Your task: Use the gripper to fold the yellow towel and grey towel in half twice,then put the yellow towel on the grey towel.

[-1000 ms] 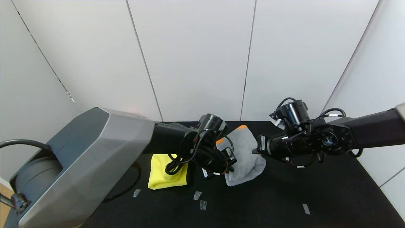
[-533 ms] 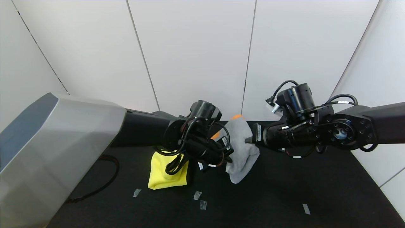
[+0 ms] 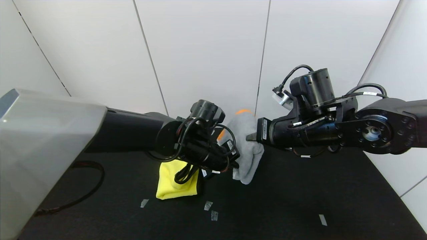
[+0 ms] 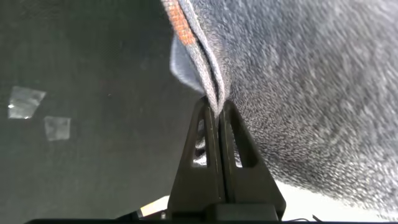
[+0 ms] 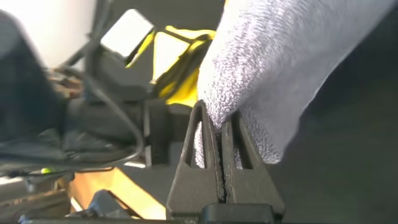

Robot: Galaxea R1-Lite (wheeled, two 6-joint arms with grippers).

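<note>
Head view: both hands (left, right) pinch lifted grey towel.

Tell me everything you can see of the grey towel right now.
The grey terry towel is held up between both arms, hanging in loose folds with its lowest corner near the black tabletop; I cannot tell whether it touches. An orange stripe shows at its top edge. The left gripper is shut on a doubled edge near the orange band; the right gripper is shut on the opposite edge. The folded yellow plush towel lies apart, to its left.
</note>
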